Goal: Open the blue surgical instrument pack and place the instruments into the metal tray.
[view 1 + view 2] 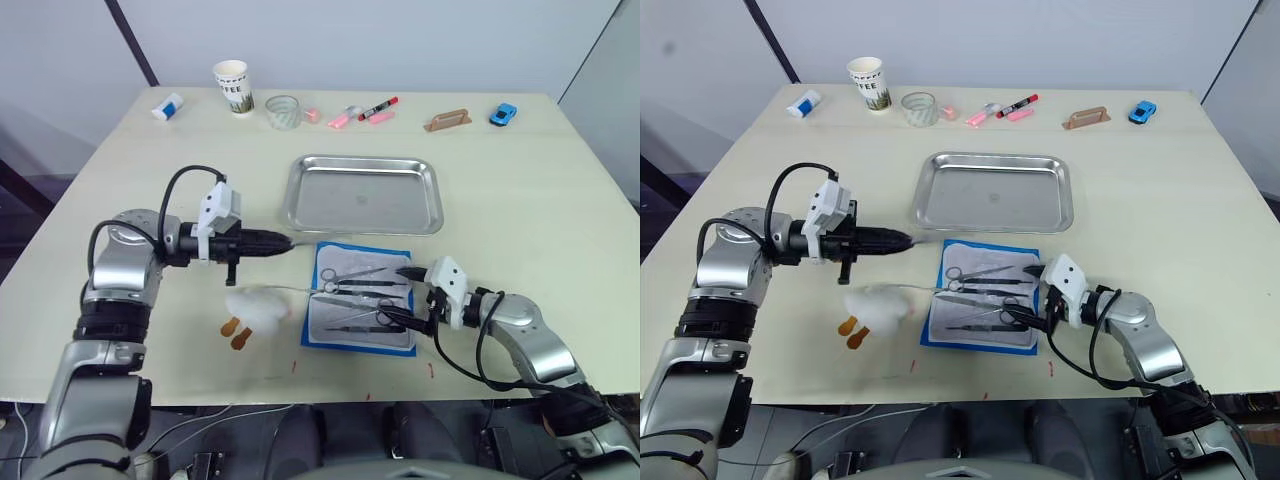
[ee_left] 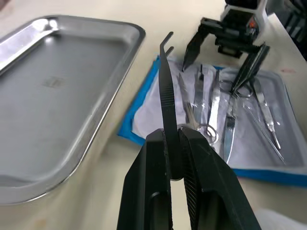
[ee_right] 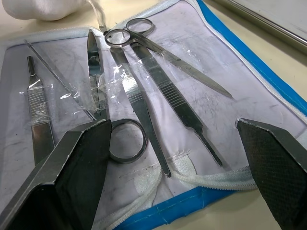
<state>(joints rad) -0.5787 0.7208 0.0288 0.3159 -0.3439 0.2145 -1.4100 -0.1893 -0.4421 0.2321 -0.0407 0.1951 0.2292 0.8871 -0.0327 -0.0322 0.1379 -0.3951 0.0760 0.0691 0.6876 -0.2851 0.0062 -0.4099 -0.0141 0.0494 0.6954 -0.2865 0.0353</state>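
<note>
The blue pack (image 1: 360,308) lies unfolded on the tabletop (image 1: 520,190), just in front of the metal tray (image 1: 364,193), with silver instruments (image 3: 144,91) spread on its pale lining. The right gripper (image 1: 413,298) rests at the pack's right edge, fingers spread wide. The left gripper (image 2: 175,158) has its fingers pinched on dark tweezers (image 2: 169,91), between pack and tray. A white fluffy toy (image 1: 257,308) lies left of the pack

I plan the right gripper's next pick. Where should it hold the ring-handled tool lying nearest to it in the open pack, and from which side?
Probably at the ring handle, coming from above on the pack's right side, where the right gripper rests open. The ring points that way, and clear strips cross the flat shaft, so pull ringwards.
</note>
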